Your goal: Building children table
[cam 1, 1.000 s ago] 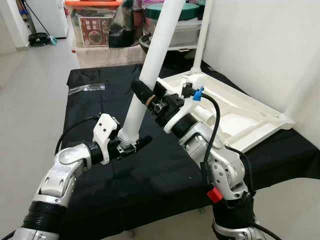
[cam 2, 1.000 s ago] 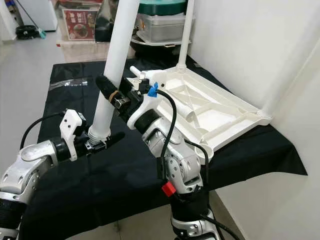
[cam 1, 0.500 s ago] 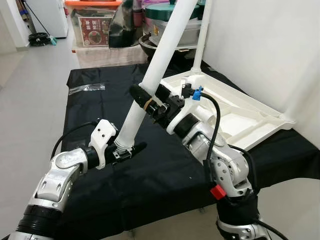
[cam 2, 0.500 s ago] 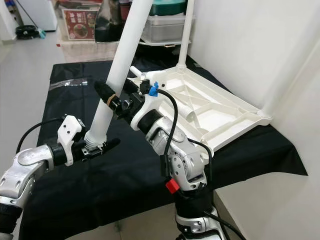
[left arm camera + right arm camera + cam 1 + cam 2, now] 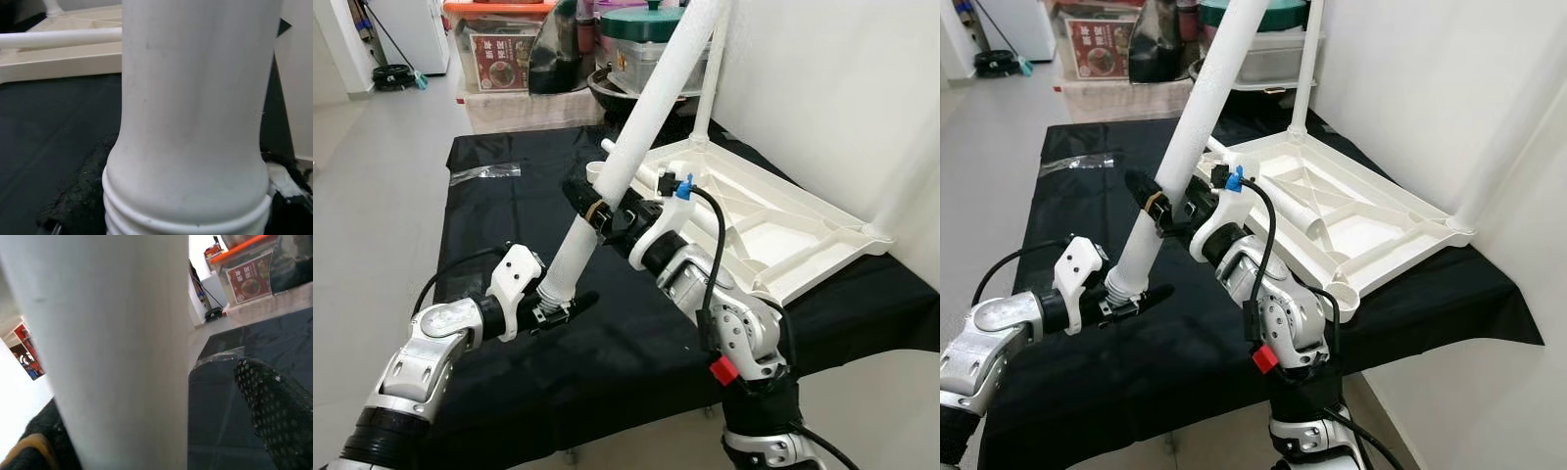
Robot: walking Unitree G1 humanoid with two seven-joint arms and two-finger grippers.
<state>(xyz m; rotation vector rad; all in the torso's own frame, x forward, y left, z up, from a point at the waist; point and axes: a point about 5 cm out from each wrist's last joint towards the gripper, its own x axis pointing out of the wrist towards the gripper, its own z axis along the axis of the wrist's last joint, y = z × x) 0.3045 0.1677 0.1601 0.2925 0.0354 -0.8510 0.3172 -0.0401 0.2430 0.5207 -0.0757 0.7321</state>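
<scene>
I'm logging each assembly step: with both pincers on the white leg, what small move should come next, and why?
Probably swing the white leg so its threaded end points toward the upturned tabletop. The left pincer holds that ribbed end low over the black cloth, the right pincer grips mid-shaft, and the end sits well short of any socket.

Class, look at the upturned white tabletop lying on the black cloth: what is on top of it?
On the upturned tabletop, two white legs stand upright at its far and right corners and a loose leg lies across its ribs. The right arm covers its near corner.

Head eyes look down; wrist cameras, perhaps blurred, hug the leg.
</scene>
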